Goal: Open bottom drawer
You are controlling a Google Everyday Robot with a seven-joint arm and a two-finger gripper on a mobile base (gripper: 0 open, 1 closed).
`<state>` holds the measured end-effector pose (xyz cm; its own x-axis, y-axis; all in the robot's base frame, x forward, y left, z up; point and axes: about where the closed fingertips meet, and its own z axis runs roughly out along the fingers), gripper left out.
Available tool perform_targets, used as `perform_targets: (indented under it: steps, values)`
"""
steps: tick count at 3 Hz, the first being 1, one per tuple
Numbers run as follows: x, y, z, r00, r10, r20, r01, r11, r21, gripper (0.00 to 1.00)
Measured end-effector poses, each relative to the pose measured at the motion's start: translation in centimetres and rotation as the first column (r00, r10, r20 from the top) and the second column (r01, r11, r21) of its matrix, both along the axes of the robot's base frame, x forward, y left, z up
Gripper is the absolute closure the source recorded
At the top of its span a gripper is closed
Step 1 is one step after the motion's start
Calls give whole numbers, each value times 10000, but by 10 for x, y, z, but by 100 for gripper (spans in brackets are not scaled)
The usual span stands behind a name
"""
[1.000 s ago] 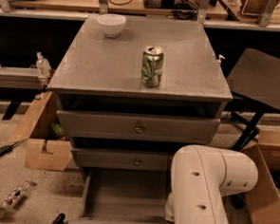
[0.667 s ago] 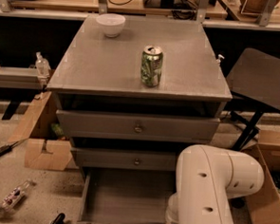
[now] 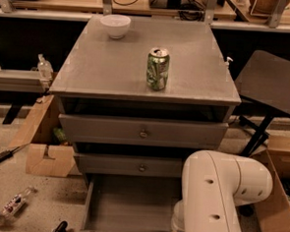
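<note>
The grey cabinet point(image 3: 138, 63) stands in the middle of the camera view. Its bottom drawer point(image 3: 129, 205) is pulled out toward me, showing a shallow empty grey box; its front lies at or below the lower edge of the view and the knob is not visible. The top drawer front point(image 3: 143, 131) and the middle drawer front point(image 3: 132, 165) are shut. My white arm point(image 3: 219, 196) rises at the lower right, in front of the drawer's right side. My gripper is mostly hidden behind the arm.
A green can point(image 3: 157, 68) and a white bowl point(image 3: 115, 25) stand on the cabinet top. A cardboard box point(image 3: 42, 141) sits left of the cabinet, a dark chair point(image 3: 272, 84) at the right, another box point(image 3: 278, 195) at far right. Small clutter lies on the floor at left.
My arm has shifted slightly to the right and lower in the view. The bottom drawer stays pulled out; the can and bowl have not moved.
</note>
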<state>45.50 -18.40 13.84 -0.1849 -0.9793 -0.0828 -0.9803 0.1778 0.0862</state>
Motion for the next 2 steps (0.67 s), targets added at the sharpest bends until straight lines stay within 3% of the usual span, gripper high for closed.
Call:
perform_targets:
  steps: [1,2]
  values:
    - [0,0,0,10000,0,0,0,10000,0,58]
    - [-1,0,0,10000,2,-12,-2,10000,1,28]
